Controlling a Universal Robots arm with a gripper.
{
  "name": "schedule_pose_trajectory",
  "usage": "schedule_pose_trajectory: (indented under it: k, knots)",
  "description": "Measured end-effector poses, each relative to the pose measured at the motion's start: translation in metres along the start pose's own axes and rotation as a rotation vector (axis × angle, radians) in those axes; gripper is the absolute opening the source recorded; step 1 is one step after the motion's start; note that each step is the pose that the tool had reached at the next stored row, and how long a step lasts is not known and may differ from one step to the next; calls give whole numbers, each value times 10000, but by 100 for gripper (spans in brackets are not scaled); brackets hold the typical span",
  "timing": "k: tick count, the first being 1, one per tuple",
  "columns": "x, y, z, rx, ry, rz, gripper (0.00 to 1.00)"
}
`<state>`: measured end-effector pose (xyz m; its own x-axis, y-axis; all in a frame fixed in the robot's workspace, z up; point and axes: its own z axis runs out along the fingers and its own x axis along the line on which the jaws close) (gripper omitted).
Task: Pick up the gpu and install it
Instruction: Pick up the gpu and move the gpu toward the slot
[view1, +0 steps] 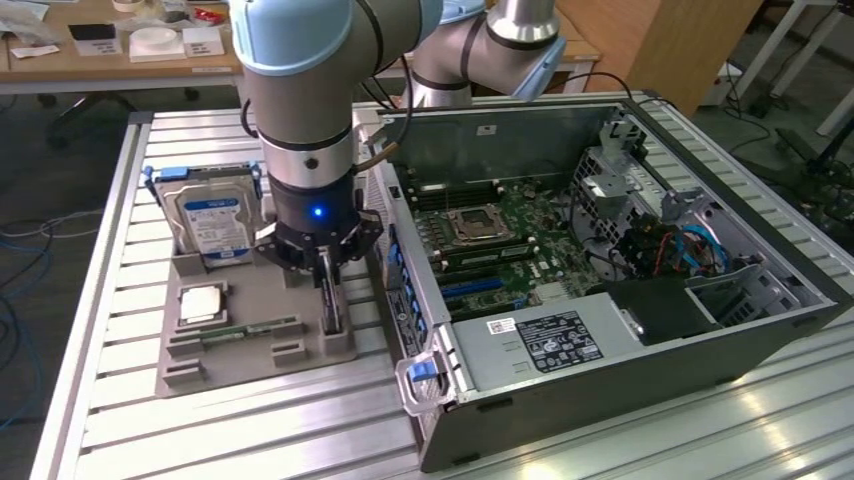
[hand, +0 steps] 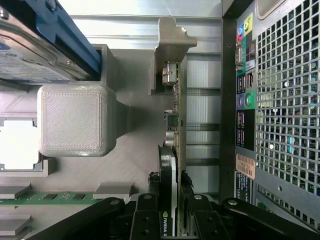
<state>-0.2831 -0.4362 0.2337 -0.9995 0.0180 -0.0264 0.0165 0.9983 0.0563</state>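
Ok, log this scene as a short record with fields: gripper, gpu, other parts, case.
gripper: down over the gray holder, closed on either side of the gpu
gpu: standing on edge in the holder, not yet in the case
holder also carries: hard drive, memory stick, processor
computer case: lying open to the exterior view's right of the holder

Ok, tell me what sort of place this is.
Probably a robotics lab set up for PC assembly. An open computer case lies on an aluminium-slat table, the arm's claw grips a gpu standing in a grey parts holder, and cluttered desks stand behind.
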Motion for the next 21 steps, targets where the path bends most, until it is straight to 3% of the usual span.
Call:
schedule_pose_trajectory:
  k: [9, 21]
  knots:
    - [-1, 3, -51, 16, 1, 0, 27]
    - [-10, 20, -355, 20, 0, 0, 27]
